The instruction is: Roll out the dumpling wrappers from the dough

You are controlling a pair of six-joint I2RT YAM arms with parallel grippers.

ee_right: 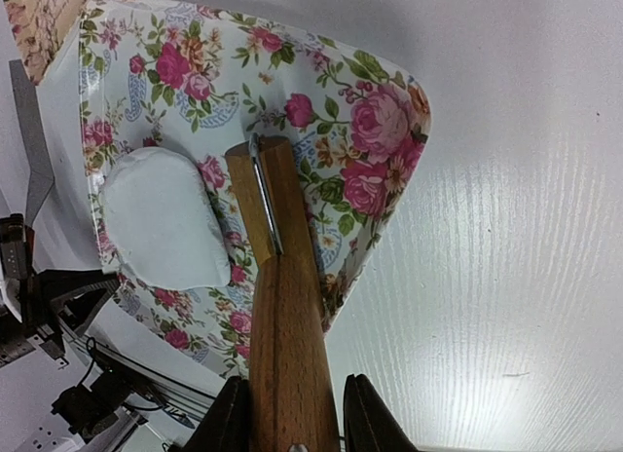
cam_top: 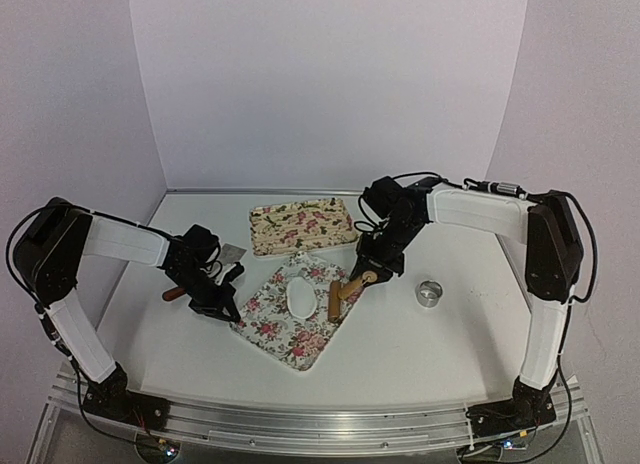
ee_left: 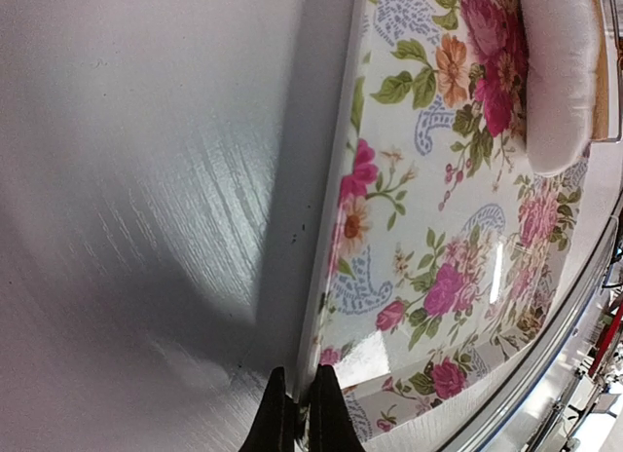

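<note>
Seen from above, the white table [cam_top: 440, 354] carries two flowered trays. The near pale rectangular flowered tray [cam_top: 262, 329] lies turned like a diamond, and a soft white oval patch of dough [cam_top: 299, 300] rests on the middle of it. From the left wrist, the dough [ee_left: 560, 72] shows as a thick rounded pad at 1 o'clock in the picture.

The right gripper [ee_right: 292, 413] is grasping the handle of a brown wooden rolling pin [ee_right: 277, 306], one black finger [ee_right: 229, 418] on each side of the wood. The rolling pin [cam_top: 338, 298] lies on the tray at 3 o'clock from the dough, just beside its edge. Whether the two touch cannot be told.

The left gripper [ee_left: 302, 418] is at the tray's 9 o'clock corner. Its dark fingertips [ee_left: 275, 418] are clenched together on the tray's thin raised rim [ee_left: 336, 179], which runs between them.

A second pale rectangular flowered tray [cam_top: 302, 227] lies at 12 o'clock from the first, close to its far corner. A small shiny metal ring [cam_top: 430, 294] stands on the table at 3 o'clock, apart from the near tray. A flat grey metal scraper blade [cam_top: 232, 254] lies at 10 o'clock, between the left arm and the far tray. A short brown wooden handle [cam_top: 174, 294] shows at 9 o'clock beside the left arm; the arm hides what it joins.
</note>
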